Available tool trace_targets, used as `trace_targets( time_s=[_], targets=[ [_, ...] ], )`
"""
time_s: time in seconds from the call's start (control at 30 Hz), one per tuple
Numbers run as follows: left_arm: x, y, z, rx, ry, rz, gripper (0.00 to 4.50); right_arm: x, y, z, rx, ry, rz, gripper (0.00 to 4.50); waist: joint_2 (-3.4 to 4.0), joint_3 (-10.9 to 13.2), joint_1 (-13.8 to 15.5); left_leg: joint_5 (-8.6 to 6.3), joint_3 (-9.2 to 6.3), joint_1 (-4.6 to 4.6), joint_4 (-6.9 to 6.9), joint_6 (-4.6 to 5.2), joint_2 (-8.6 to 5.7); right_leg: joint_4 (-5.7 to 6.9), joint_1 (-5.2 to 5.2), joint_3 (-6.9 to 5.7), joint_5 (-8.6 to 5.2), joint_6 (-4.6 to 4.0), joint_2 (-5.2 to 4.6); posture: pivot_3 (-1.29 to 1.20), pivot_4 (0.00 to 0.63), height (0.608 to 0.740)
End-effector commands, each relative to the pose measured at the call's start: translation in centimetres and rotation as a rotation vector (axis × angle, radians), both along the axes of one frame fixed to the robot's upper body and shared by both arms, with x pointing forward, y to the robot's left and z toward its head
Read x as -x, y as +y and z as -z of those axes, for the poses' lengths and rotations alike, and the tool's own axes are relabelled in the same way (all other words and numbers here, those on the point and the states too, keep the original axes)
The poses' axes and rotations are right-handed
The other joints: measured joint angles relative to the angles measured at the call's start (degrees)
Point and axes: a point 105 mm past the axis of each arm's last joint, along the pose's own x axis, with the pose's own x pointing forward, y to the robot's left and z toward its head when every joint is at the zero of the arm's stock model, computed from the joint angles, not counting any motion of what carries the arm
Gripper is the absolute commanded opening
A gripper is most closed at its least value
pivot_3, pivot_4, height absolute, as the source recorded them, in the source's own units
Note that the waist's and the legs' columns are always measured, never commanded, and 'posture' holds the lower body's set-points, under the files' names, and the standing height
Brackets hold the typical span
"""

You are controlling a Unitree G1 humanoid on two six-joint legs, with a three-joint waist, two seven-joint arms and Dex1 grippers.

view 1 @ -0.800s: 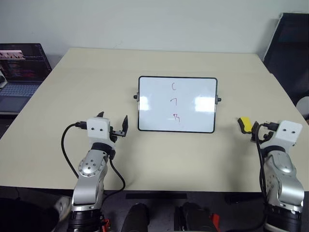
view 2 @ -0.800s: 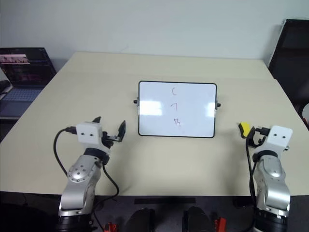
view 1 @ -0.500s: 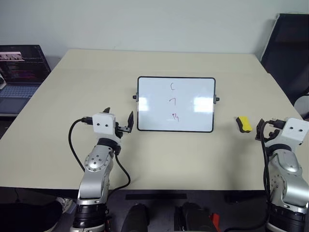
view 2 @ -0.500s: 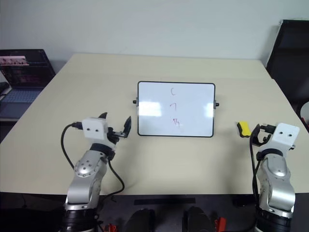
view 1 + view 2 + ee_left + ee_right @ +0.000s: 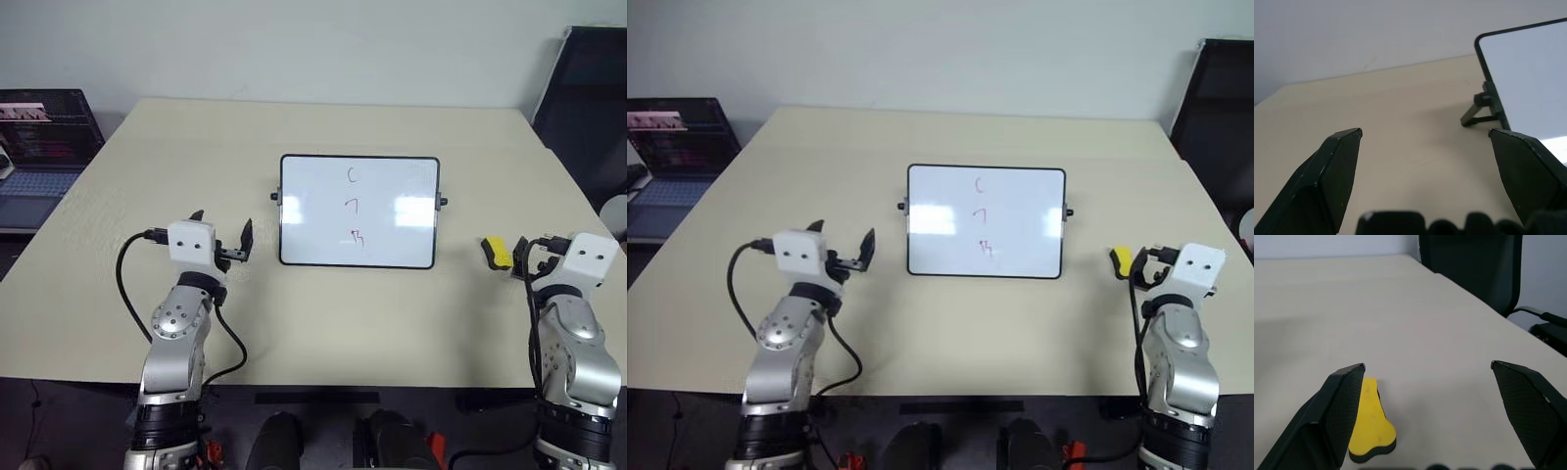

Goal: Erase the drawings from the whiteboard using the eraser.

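Nothing erased yet: all three drawings [image 5: 355,206] intact in a column on the whiteboard [image 5: 304,211], which stands propped mid-worktop [image 5: 323,313]

Eraser [image 5: 497,252] lying flat on the worktop, well to the right of the whiteboard, ungrasped

Right gripper [image 5: 1427,377] just short of the eraser, fingers [image 5: 1337,406] spread wide and empty, the yellow block beside the inner face of one finger rather than centred in the gap; touching or not, cannot tell

Left gripper [image 5: 220,240] near the whiteboard's left edge, apart from it, fingers wide, holding nothing

Judged from this: barely begun, at the reach-for-eraser step. Still to do: centre on the eraser, close, lift, carry over to the whiteboard, wipe all three marks; possibly steady the whiteboard with the left
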Motion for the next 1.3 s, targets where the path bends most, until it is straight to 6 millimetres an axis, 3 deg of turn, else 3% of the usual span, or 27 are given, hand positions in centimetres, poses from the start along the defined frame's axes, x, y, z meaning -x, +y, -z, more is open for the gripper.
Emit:
trace_targets(
  time_s=[0.03, 0.3, 0.4, 0.63, 1.03, 1.3],
  targets=[
    [-0.2, -1.6, -2.3, 0.038, -0.045, 0.136, 4.50, 0.4, 0.2, -2.1, 0.036, -0.048, -0.030, 4.48, 0.00, 0.00, -0.01, 0.00, 0.00, -0.01, 0.00, 0.00, -0.01, -0.01, 0.00, -0.02, 0.01, -0.01, -0.01, 0.00, 0.150, 0.740],
    [-0.3, -6.3, -3.1, 0.127, 0.025, 0.475, 4.50, 0.2, 1.2, -2.9, 0.074, 0.008, -0.140, 4.48, 0.00, 0.00, -0.02, 0.00, -0.01, 0.00, 0.01, 0.00, 0.00, 0.00, -0.01, -0.07, -0.02, 0.04, 0.02, 0.00, 0.150, 0.740],
    [0.3, -8.6, -3.3, 0.151, 0.070, 0.657, 4.50, -0.2, 1.6, -3.3, 0.064, 0.027, -0.178, 4.48, 0.00, 0.00, -0.15, 0.00, 0.00, 0.00, 0.01, 0.00, 0.01, 0.01, -0.01, -0.06, -0.02, 0.04, 0.04, 0.00, 0.150, 0.740],
    [2.2, -11.1, -3.2, 0.099, 0.184, 0.973, 4.50, -1.6, 2.4, -3.3, 0.027, 0.064, -0.266, 4.48, 0.01, 0.01, -0.14, 0.00, -0.01, 0.01, 0.00, 0.00, 0.00, 0.00, -0.02, -0.07, -0.03, 0.05, 0.07, 0.00, 0.150, 0.740],
    [6.2, -12.9, -1.1, -0.090, 0.368, 1.364, 4.50, -4.3, 3.1, -1.8, -0.130, 0.151, -0.331, 4.48, 0.04, 0.03, -0.17, 0.00, 0.00, -0.02, -0.02, 0.01, 0.01, -0.02, -0.05, -0.06, -0.02, -0.02, 0.08, 0.00, 0.150, 0.740],
    [5.8, -12.9, 0.2, -0.210, 0.348, 1.338, 4.50, -5.8, 2.7, -1.8, -0.136, 0.157, -0.337, 4.48, 0.06, 0.04, -0.14, 0.00, 0.00, -0.09, -0.02, 0.01, 0.01, -0.03, -0.10, -0.05, 0.02, -0.08, 0.07, 0.00, 0.150, 0.740]
  ],
)
